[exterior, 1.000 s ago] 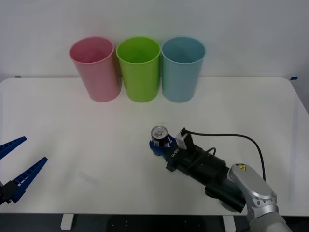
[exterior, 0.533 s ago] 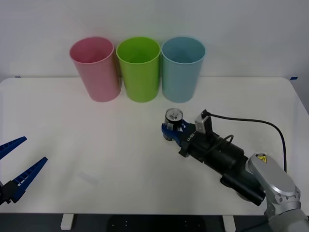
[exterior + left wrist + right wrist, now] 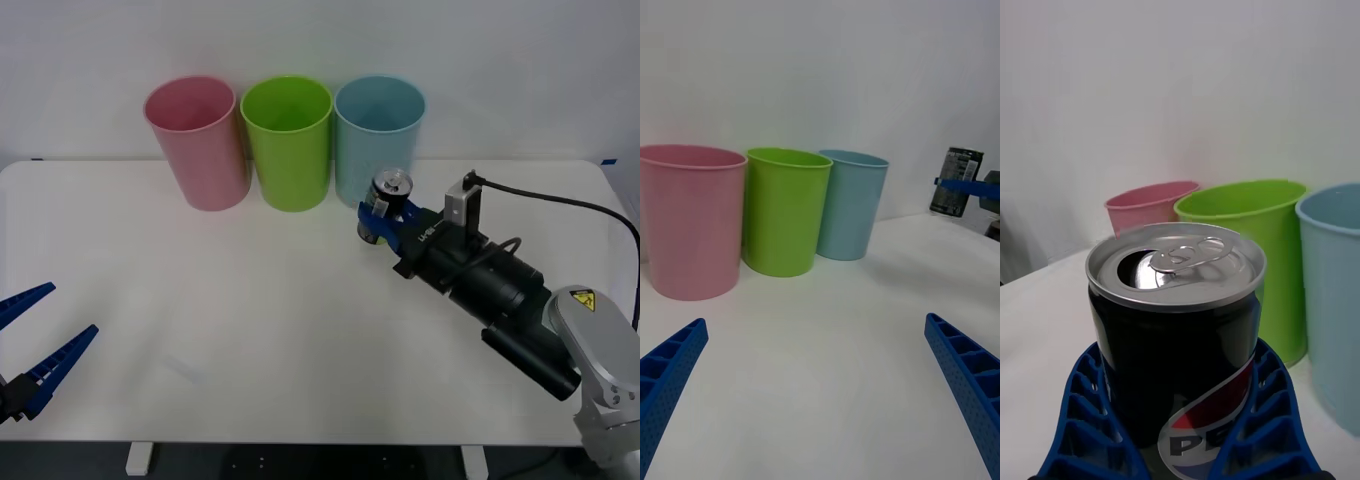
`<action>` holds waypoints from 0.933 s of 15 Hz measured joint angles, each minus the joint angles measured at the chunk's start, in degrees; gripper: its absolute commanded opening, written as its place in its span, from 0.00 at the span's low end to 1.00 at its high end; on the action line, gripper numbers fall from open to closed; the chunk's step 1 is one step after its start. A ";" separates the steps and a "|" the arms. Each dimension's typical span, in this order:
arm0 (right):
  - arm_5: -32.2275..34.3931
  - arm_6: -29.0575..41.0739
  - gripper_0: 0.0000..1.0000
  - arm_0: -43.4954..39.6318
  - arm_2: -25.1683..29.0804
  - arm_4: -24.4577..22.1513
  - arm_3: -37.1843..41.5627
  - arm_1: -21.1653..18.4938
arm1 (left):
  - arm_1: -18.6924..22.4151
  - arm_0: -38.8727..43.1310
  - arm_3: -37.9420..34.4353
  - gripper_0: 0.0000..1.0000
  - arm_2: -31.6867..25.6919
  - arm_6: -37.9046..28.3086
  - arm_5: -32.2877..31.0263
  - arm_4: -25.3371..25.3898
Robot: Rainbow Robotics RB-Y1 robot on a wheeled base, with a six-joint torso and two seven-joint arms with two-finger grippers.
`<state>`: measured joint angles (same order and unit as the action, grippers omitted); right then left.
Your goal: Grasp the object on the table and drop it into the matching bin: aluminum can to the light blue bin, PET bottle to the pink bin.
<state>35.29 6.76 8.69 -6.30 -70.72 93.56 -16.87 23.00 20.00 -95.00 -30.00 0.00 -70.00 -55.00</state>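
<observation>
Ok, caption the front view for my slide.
Right gripper holds the can upright above the table, just in front of the light blue bin; left gripper waits open.

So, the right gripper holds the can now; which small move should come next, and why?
Probably carry it further up and forward. The right gripper is shut on the aluminum can, which hangs in front of the light blue bin, below its rim, so it likely cannot drop in yet. The left gripper waits open at the table's near-left edge.
</observation>
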 measured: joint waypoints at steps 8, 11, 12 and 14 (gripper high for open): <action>-1.38 12.12 0.00 3.09 4.29 -8.91 6.11 -0.21 | 0.00 0.00 0.00 1.00 0.00 0.00 0.00 0.00; -1.31 15.87 0.00 6.19 6.07 -11.22 5.71 -1.18 | 0.00 0.00 0.00 1.00 0.00 0.00 0.00 0.00; -1.29 16.19 0.00 7.36 6.43 -11.35 4.97 -1.70 | 0.00 0.00 0.00 1.00 0.00 0.00 0.00 0.00; -0.46 16.34 0.00 11.10 7.57 -11.39 1.55 -2.55 | 0.00 0.00 0.00 1.00 0.00 0.00 0.00 0.00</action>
<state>34.82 23.11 19.79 1.27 -82.12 95.11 -19.42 23.00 20.00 -95.00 -30.00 0.00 -70.00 -55.00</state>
